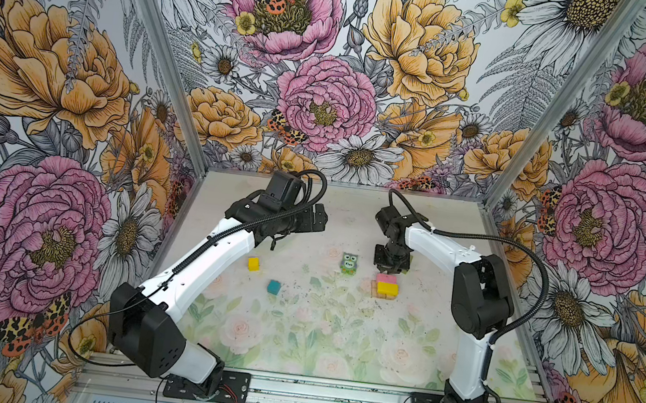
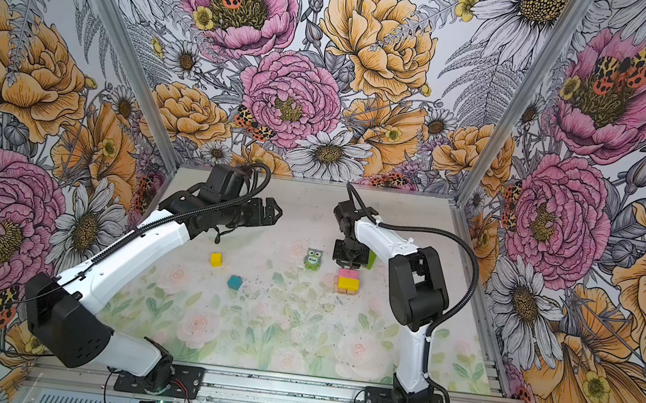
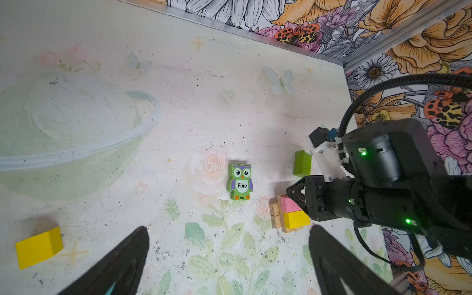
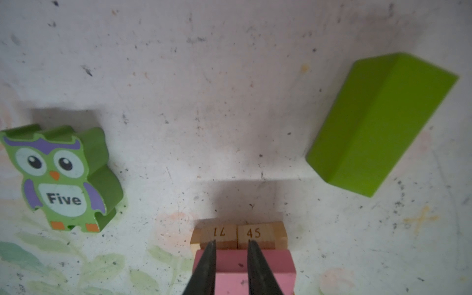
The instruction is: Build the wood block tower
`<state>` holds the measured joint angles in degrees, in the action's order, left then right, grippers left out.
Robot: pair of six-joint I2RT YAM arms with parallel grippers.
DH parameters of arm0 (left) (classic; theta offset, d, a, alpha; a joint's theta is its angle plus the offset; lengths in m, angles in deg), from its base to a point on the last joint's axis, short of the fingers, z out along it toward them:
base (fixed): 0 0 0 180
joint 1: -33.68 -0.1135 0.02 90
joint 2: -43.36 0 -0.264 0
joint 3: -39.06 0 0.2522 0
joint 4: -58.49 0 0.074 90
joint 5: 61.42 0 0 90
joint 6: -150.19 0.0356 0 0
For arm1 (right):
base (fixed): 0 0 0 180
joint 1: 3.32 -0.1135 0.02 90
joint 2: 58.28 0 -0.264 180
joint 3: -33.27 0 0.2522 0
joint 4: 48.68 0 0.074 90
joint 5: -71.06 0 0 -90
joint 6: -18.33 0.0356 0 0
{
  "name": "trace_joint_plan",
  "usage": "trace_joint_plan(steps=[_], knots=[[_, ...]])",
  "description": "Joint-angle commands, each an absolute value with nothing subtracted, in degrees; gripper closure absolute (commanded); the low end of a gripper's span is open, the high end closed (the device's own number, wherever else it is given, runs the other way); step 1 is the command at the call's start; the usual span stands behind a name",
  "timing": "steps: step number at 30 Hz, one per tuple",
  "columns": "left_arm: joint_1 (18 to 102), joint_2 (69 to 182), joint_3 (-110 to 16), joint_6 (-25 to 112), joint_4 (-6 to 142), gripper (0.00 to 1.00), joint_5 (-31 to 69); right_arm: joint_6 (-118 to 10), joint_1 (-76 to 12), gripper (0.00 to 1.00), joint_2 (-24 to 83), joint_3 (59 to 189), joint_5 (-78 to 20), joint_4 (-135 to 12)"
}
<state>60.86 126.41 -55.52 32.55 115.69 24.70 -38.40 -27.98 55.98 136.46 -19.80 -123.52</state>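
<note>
Seemingly halfway — the wood block tower (image 1: 385, 289) shows tan, pink, yellow; teal cube (image 1: 273, 287), lime-green bar (image 4: 378, 125) lie off it. Right gripper (image 4: 231, 244) above it, narrow, empty; left gripper (image 3: 228, 229) wide.

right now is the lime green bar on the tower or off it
Off. The lime-green bar lies on the table, apart from the wood block tower.

Owl block (image 1: 349, 263) and lime bar (image 4: 380, 125) flank the tower (image 1: 386, 289); nearer mat (image 1: 338, 338) open.

Tower (image 1: 387, 289) has pink and yellow atop tan bars (image 1: 374, 289); yellow cube (image 1: 253, 263), teal cube (image 1: 273, 287), owl (image 1: 348, 263), lime bar (image 3: 302, 163) lie loose.
</note>
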Motion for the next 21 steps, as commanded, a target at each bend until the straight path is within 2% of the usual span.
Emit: trace_joint_plan(steps=[1,6,13,21], knots=[[60.2,126.8,-57.9,33.9,114.9,0.01,23.8,-39.1,-27.4,0.74,51.7,139.9,-19.0,-123.6],[60.3,127.5,-58.8,34.1,114.8,0.01,23.4,-37.3,-24.7,0.73,47.1,138.9,-17.6,-123.8],[61.2,128.3,-58.9,33.9,114.0,0.01,23.0,-36.2,-21.8,0.75,40.8,126.5,-15.9,-122.6],[63.3,129.5,-59.5,33.6,113.9,0.01,23.0,-34.4,-21.1,0.76,36.8,116.3,-18.3,-118.8]])
